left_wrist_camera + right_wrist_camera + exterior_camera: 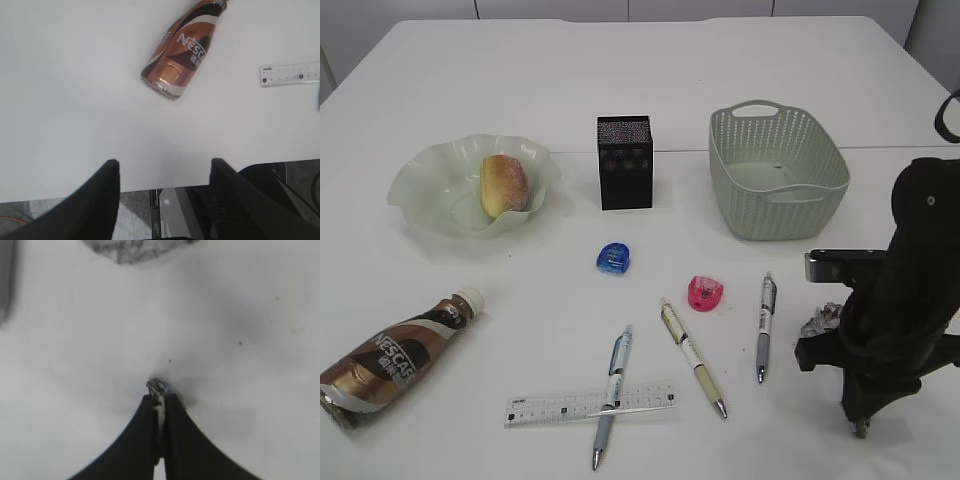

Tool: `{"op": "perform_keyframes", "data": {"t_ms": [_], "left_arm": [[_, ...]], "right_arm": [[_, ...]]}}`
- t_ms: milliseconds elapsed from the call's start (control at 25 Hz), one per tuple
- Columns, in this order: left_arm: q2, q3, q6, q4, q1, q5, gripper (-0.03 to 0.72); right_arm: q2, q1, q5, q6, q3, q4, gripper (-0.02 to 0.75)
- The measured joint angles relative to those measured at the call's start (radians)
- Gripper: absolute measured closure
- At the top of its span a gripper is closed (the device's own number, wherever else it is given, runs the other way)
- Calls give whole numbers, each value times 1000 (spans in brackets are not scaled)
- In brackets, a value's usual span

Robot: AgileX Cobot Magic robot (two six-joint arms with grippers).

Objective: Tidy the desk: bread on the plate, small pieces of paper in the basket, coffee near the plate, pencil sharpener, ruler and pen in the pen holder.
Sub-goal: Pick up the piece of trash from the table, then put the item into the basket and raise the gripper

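The pen holder (624, 162) was taken as the reference point, standing upright near the middle of the white table (720, 60).

Far to the left of the pen holder and nearer the front edge, the coffee bottle (395, 357) was found lying on its side. In the left wrist view the left gripper (165, 170) was seen hovering over the table edge just short of the bottle's base, its jaws spread wide and nothing held between them.

Directly left of the pen holder, the bread (503, 185) was found resting on the pale green plate (420, 185).

In front of the pen holder the blue pencil sharpener (614, 258) was noted, and further forward the clear ruler (590, 405), with a pen (612, 395) lying across it. A second pen (693, 357) was recorded just right of these, and the pink pencil sharpener (705, 292) beside its upper end. A third pen (765, 327) lay further right again.

Right of the pen holder, the green basket (778, 172) was found standing upright.

Far right and forward of the pen holder, a crumpled piece of paper (823, 320) was seen beside the right arm. The right gripper (160, 390) was pressed down at the table surface, its jaws closed tight; a small scrap of paper (159, 386) appeared to be pinched at the tips.
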Motion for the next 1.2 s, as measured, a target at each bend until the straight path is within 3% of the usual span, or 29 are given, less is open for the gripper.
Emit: {"op": "perform_keyframes", "data": {"t_ms": [560,840,1200], "left_arm": [[0,3,0,78,0,-2,299],[0,4,0,80,0,-2,325],[0,4,0,80,0,-2,328]], "right_arm": [[-309,0,56,-2,-16,-13,740],[-359,0,39,-2,-197,-120,740],[-211,0,-18,-2,-506,-131,740]]}}
